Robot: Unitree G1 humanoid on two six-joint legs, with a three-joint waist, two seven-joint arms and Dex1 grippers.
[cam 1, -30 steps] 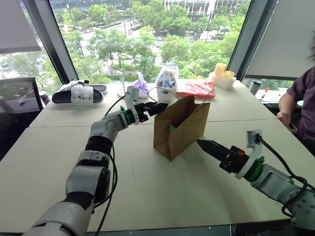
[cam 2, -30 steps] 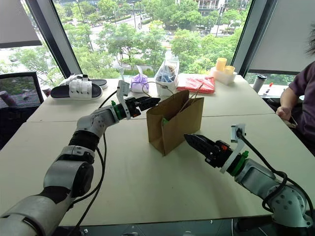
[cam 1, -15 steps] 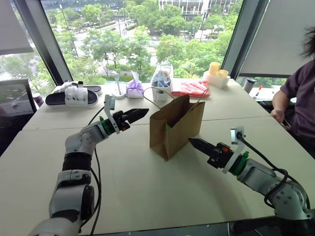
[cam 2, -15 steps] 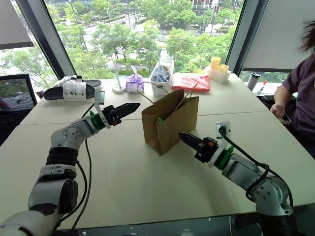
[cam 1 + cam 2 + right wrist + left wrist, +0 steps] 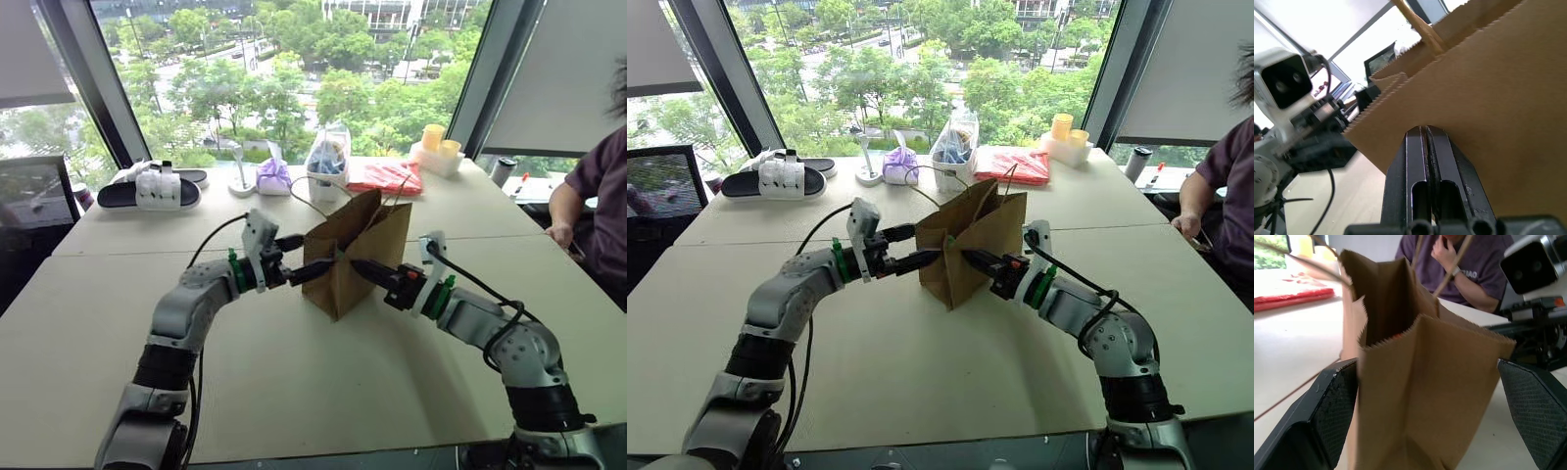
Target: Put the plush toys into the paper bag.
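Paper bag (image 5: pixel 358 253), plain brown, unprinted, twisted tan handles (image 5: pixel 392 188)

A black-and-white slipper (image 5: pixel 149 189) lies at ten o'clock on the table (image 5: pixel 294 392); purple cloth bundle (image 5: pixel 273 175), clear plastic bag (image 5: pixel 329 162), red packet (image 5: pixel 390 177) and yellow cups (image 5: pixel 438 145) line twelve o'clock; a seated person (image 5: pixel 598 191) at three.

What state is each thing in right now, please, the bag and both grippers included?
paper bag: upright, mouth open, handles up
left gripper: open, one finger on each side of the bag
right gripper: shut, tips against the bag's side
slippers: lying flat at the table's far edge
clear plastic bag: standing upright
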